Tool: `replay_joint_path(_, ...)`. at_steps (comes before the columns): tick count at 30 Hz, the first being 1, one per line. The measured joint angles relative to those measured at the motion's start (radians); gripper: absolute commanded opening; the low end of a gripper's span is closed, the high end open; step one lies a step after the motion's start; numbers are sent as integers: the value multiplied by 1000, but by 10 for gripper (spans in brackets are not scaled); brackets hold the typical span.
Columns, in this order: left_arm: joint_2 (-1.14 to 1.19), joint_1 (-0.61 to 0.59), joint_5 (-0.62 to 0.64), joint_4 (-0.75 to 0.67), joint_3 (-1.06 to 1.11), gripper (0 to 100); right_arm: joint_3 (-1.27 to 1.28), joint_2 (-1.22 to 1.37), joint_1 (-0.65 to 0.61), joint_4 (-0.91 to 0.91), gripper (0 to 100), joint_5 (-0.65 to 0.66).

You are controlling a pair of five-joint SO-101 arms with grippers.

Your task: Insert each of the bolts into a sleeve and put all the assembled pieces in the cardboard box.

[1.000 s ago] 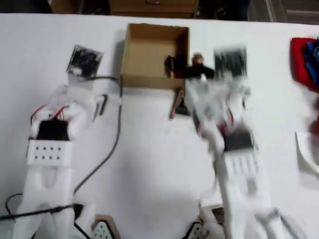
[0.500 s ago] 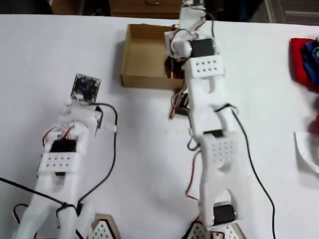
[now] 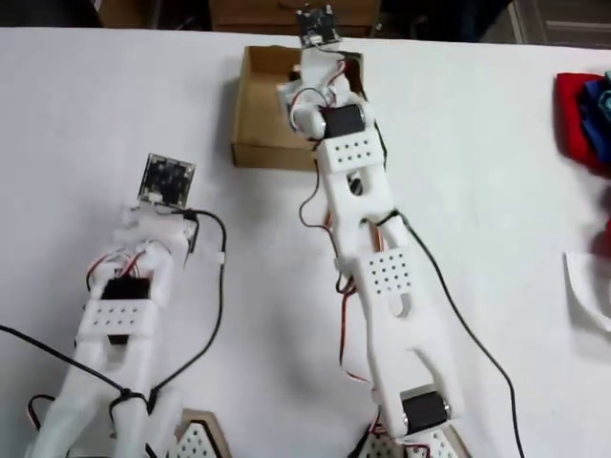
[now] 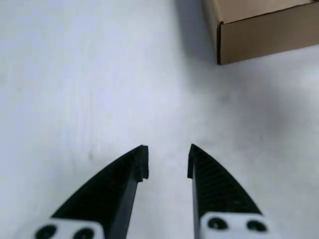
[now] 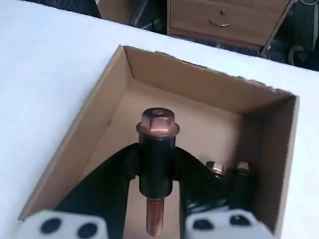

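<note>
**High view**
- Table (image 3: 496, 191): white top.
- Box (image 3: 267, 105): cardboard, open top, at the far middle of the table.
- Right arm (image 3: 358, 181): stretched out from the near edge, its far end over the box.
- Left arm (image 3: 124, 296): on the other side, well apart from the box and short of it.
- Red item (image 3: 580, 114): at the table's edge, well apart from the box.

**Left wrist view**
- Left gripper (image 4: 167, 162): black fingers parted with bare table between them, grasping nothing.
- Box (image 4: 264, 30): one outer corner shows, ahead of the fingers and apart from them.

**Right wrist view**
- Right gripper (image 5: 155, 151): clenched on the sleeve, one finger on each side.
- Sleeve (image 5: 155, 169): black, upright.
- Bolt (image 5: 157, 122): copper, passed through the sleeve, with its hex head above and its shank tip out below.
- Box (image 5: 94, 134): this assembly is held over the open interior; cannot tell if it sits below the rim.
- Two assembled pieces (image 5: 215, 169): on the box floor near one wall, side by side, copper heads up.
- Cabinet (image 5: 224, 20): wooden, beyond the table.
</note>
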Motion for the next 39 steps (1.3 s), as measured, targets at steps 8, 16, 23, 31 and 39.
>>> replay_joint_path(8,0,0,0,0,0,153,157,2,5,-114,22,-32)
replay_joint_path(16,0,0,0,0,0,153,242,2,26,-146,22,-157)
replay_joint_path(23,0,0,0,0,0,153,285,2,25,-147,22,-158)
replay_joint_path(31,0,0,0,0,0,153,285,44,25,-157,34,-158)
replay_joint_path(39,0,0,0,0,0,153,282,48,23,-158,122,-161)
